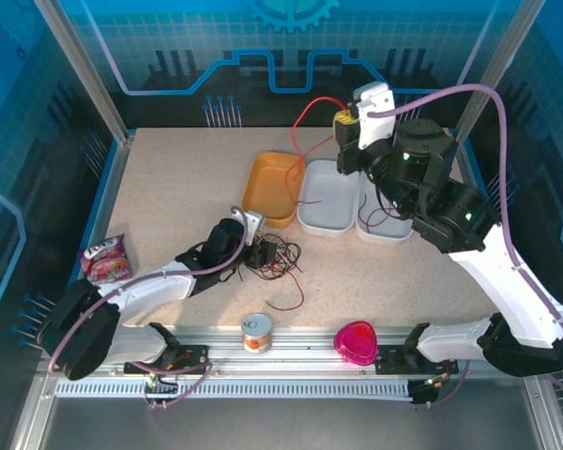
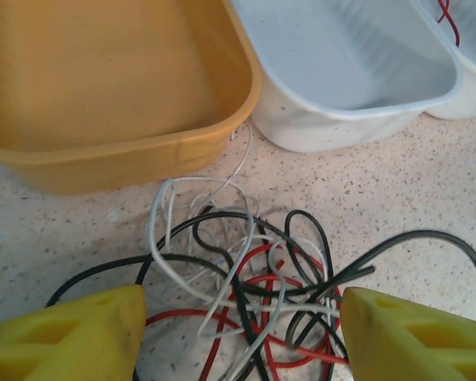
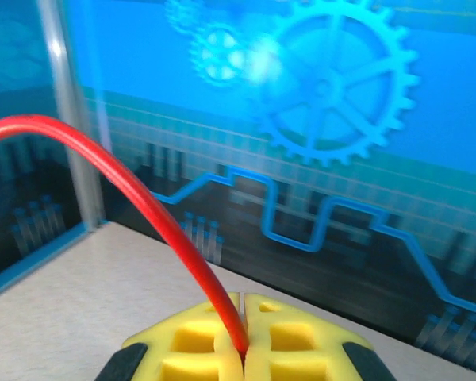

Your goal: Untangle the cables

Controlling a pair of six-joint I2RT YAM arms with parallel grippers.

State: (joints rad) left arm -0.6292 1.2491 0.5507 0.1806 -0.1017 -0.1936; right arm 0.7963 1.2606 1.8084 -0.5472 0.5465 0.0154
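Okay, eyes on the left gripper (image 2: 238, 341) first: it's down low over the table (image 1: 169, 187), yellow fingers (image 2: 63, 337) spread apart, one on either side of the tangle (image 2: 246, 270) and nothing pinched between them that I can see. The tangle sits on the speckled surface just in front of the orange tray (image 2: 103, 79), roughly mid-table from overhead. In it I can pick out the black cable (image 2: 428, 233) looping out wide to the right past the far finger, and the whitish cable (image 2: 151, 230) curling up on the left, one pale strand reaching to the orange tray's wall. Red strands run underneath, crossing the black and white ones down between the fingers.

Over to the right gripper (image 3: 244, 349): that one is up high near the back of the cell, pads pressed together and clamped on the red cable (image 3: 143, 190). From its wrist camera the cable comes straight out of the seam between the yellow pads and arcs up and off to the left. From above I follow it bowing over and dropping down by the gap between the orange tray and the white tray (image 2: 349, 71).

The second white tray (image 1: 385, 225), furthest right, has a thin red strand lying in it. Along the near edge: a snack packet (image 1: 105, 260) at left, a small can (image 1: 255, 333), and a pink heart-shaped piece (image 1: 357, 342)
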